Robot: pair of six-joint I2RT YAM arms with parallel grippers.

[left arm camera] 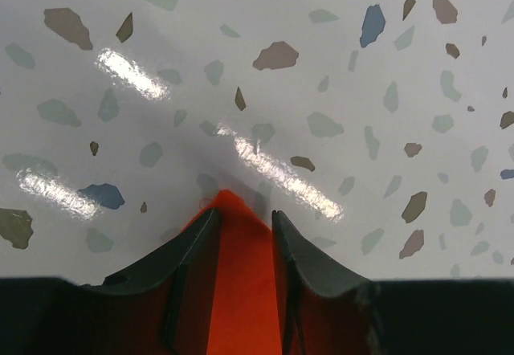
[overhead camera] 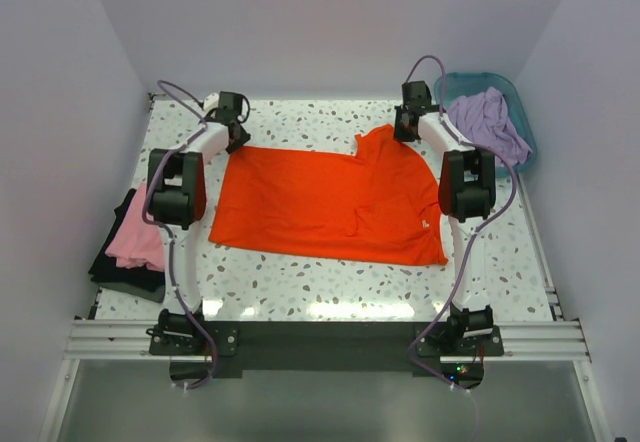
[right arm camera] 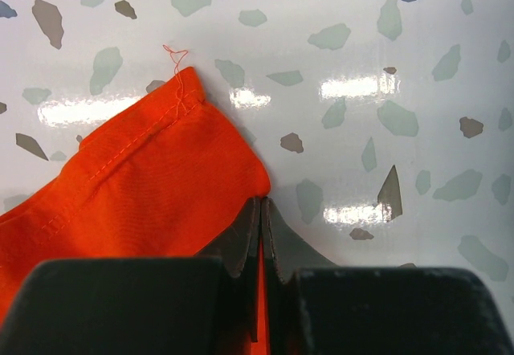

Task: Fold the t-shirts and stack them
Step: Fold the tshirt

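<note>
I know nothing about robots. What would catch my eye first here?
A bright orange t-shirt lies spread across the middle of the speckled table, the left gripper closing on its far edge and the right gripper pinching it. A lavender t-shirt is heaped in the teal basket at the far right.

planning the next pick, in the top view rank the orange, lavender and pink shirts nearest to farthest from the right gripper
1. orange t-shirt: spread in the middle, its far right corner pinched by the right gripper.
2. lavender t-shirt: in the teal basket, far right.
3. pink t-shirt: at the left edge.
</note>
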